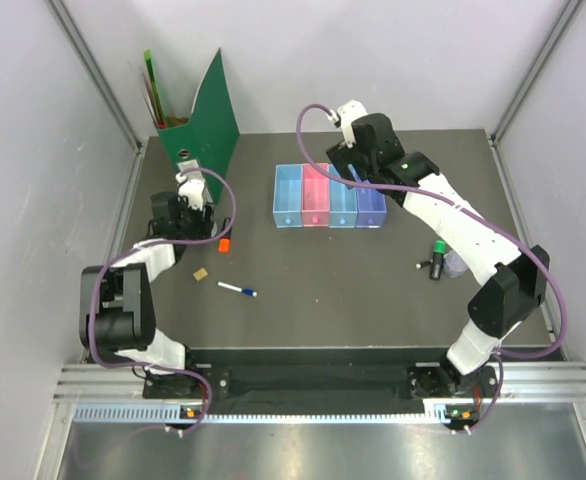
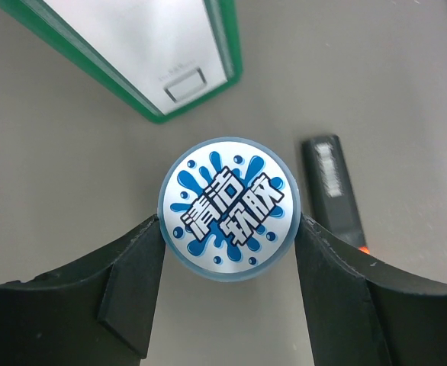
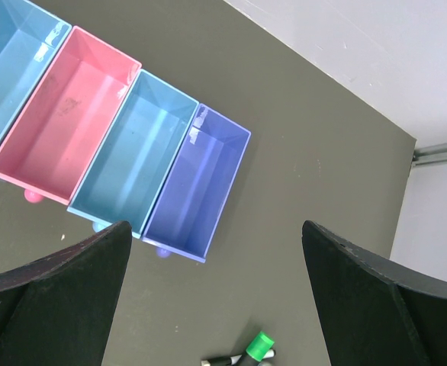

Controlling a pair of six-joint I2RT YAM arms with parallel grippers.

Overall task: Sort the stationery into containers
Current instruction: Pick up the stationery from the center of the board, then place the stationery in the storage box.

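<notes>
A round disc [image 2: 229, 207] with a blue splash label sits between the fingers of my left gripper [image 2: 229, 229], which is shut on it, both pads touching its rim. In the top view that gripper [image 1: 186, 205] is low at the table's left and covers the disc. An orange-and-black highlighter [image 1: 224, 243] [image 2: 332, 191] lies just to its right. A white pen with a blue cap [image 1: 237, 290] lies nearer the front. A black green-capped marker [image 1: 437, 260] [image 3: 258, 347] lies at the right. My right gripper [image 1: 358, 165] [image 3: 216, 229] hangs open and holds nothing above the back of the trays.
Blue [image 1: 288, 196], pink [image 1: 316, 196], light blue [image 1: 343, 197] and purple [image 1: 371, 200] trays stand in a row mid-table, all looking empty in the right wrist view. A tall green file holder [image 1: 198, 130] [image 2: 170, 53] stands back left, close to my left gripper. A small tan block [image 1: 201, 274] lies by the pen.
</notes>
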